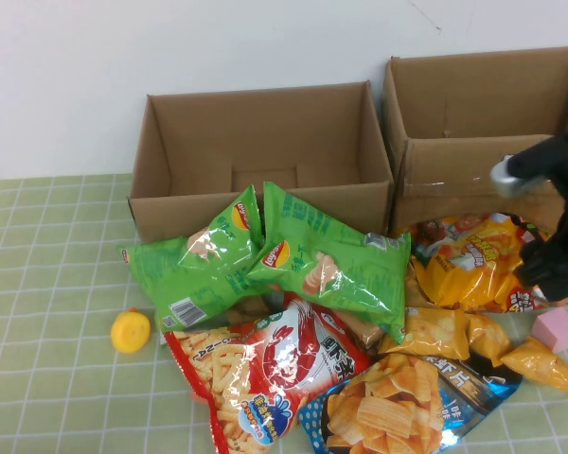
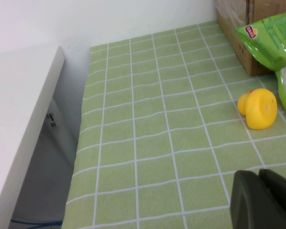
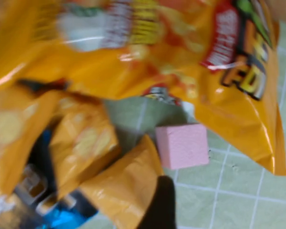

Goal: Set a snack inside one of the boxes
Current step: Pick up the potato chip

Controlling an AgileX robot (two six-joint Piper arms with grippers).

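Observation:
Two open cardboard boxes stand at the back, one in the middle (image 1: 256, 142) and one at the right (image 1: 473, 113). Snack bags lie piled in front: two green chip bags (image 1: 327, 260), a red shrimp-stick bag (image 1: 265, 364), a blue chip bag (image 1: 398, 407) and a large yellow-orange bag (image 1: 464, 260), (image 3: 148, 52). My right gripper (image 1: 549, 270) hovers open and empty over the right end of the yellow-orange bag; one dark finger (image 3: 163, 202) shows by a small orange packet (image 3: 121, 191). My left gripper (image 2: 260, 174) is shut and empty, low over the tablecloth left of the pile, outside the high view.
A yellow duck toy (image 1: 131, 331), (image 2: 260, 107) sits left of the pile. A pink block (image 1: 557, 328), (image 3: 182, 145) lies at the right by small orange packets (image 1: 540, 362). The table's left edge (image 2: 81, 143) drops off beside a white surface.

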